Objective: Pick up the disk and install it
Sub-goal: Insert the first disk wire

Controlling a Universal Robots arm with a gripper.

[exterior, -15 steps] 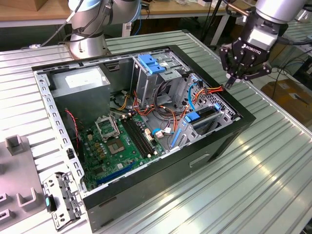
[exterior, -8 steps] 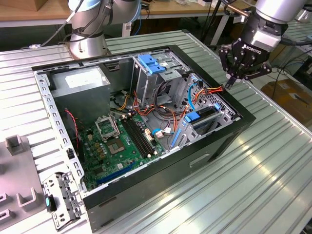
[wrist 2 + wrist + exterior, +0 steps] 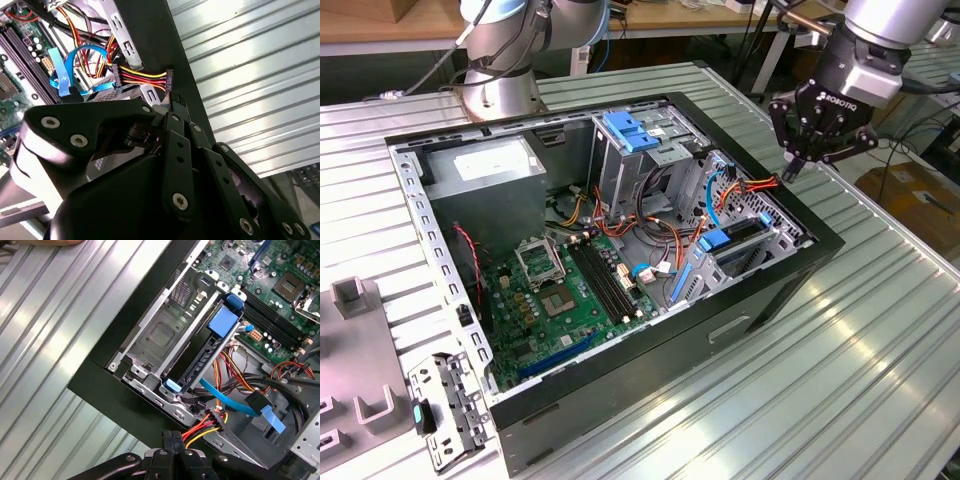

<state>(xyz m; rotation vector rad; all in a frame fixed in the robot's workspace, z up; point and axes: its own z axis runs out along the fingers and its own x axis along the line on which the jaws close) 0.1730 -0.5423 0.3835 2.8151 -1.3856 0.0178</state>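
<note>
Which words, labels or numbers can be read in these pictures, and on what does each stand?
On the gripper body: white maker's lettering, left unquoted.
On the power supply label: print too small to read.
On the motherboard: markings too small to read.

The tool [image 3: 794, 168] is matt black, its linked bars pinned with silver screws [image 3: 180, 201], with white lettering on its body. Above the tool is a silver-grey wrist [image 3: 876, 72]; well apart from it, the silver arm base [image 3: 502, 75] trails a grey cable [image 3: 448, 55].
</note>
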